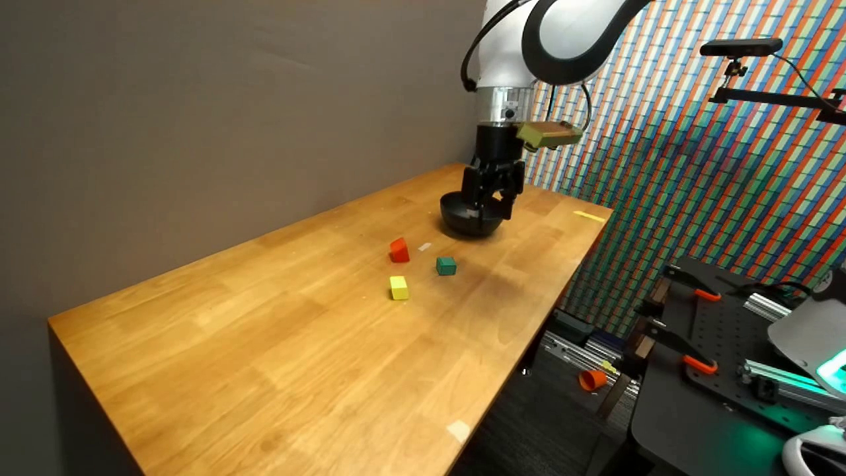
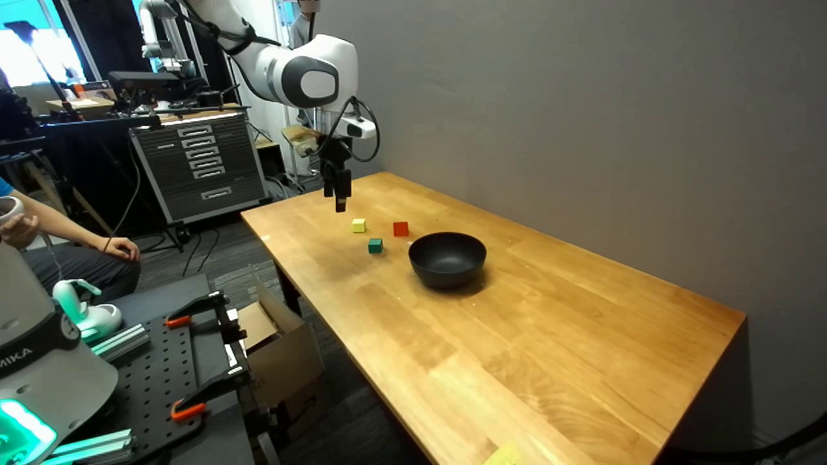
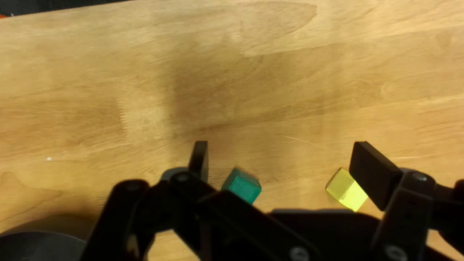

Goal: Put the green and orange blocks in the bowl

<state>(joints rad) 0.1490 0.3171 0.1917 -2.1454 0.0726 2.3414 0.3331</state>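
Green block (image 2: pixel 375 246) and reddish block (image 2: pixel 400 229), probably the orange one, both sit near but outside the bowl (image 2: pixel 446 276), gripper (image 3: pixel 282 159) spread wide and holding nothing, so looks like none done, two placements to go.

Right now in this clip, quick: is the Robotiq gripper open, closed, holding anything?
Robotiq gripper: open, holding nothing, jaws wide apart in the wrist view.

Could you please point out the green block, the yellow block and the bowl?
Green block (image 3: pixel 244 188), wrist view: top face.
Yellow block (image 2: pixel 358 227), in an exterior view: its middle.
Bowl (image 2: pixel 447 258), in an exterior view: inside.
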